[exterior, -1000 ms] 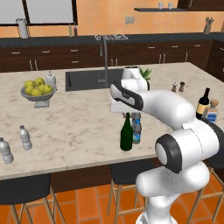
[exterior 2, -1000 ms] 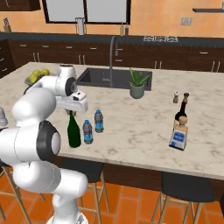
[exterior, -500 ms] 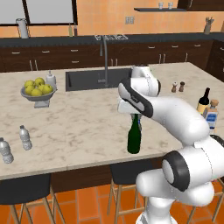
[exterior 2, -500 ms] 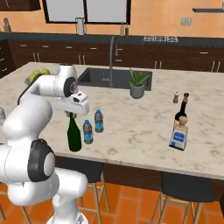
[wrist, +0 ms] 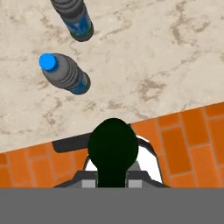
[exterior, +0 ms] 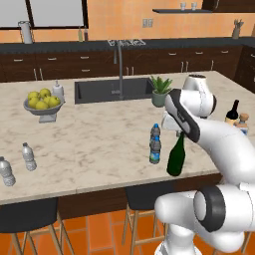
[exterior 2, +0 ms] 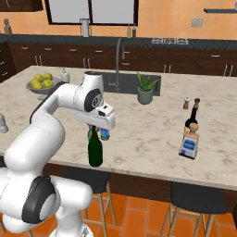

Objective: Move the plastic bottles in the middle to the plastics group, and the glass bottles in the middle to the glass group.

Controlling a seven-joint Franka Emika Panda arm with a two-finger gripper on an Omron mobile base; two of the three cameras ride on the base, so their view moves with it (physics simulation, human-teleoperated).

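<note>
**Bottle sort: first item in hand, none delivered**

Gripper (exterior 2: 96, 128): mine, clenched on the neck of the green wine bottle (exterior: 176, 156). Whether the bottle base touches the counter or hangs just above it, I cannot tell. The landmark for all places below is the sink (exterior: 110, 89).

Status of items:
- Green wine bottle: grasped, at the near counter edge, well in front of the sink and towards its right. In the hand view its dark body (wrist: 113, 151) overhangs the edge, with tiled floor (wrist: 188, 140) beneath. Not yet with its group.
- Blue-capped plastic bottles (exterior: 155, 144): two, upright, one behind the other, in front of the sink's right end, just left of the wine bottle. Untouched by my judgement; both are left to move.
- Glass group (exterior 2: 190, 133): a dark bottle with tan label and a squat corked bottle, far right of the sink, near the right end of the counter.
- Plastics group (exterior: 17, 163): two pale grey-capped bottles, far left of the sink, near the front edge.

Judged progress: one of three in transit, two to follow.

Surface: a pale marbled island counter (exterior: 94, 144), level. Also on it: a fruit bowl (exterior: 43, 103) left of the sink and a potted plant (exterior: 160, 90) at its right end.

Room: dark cabinets (exterior: 45, 67) and orange walls behind the sink; stools under the counter.
</note>
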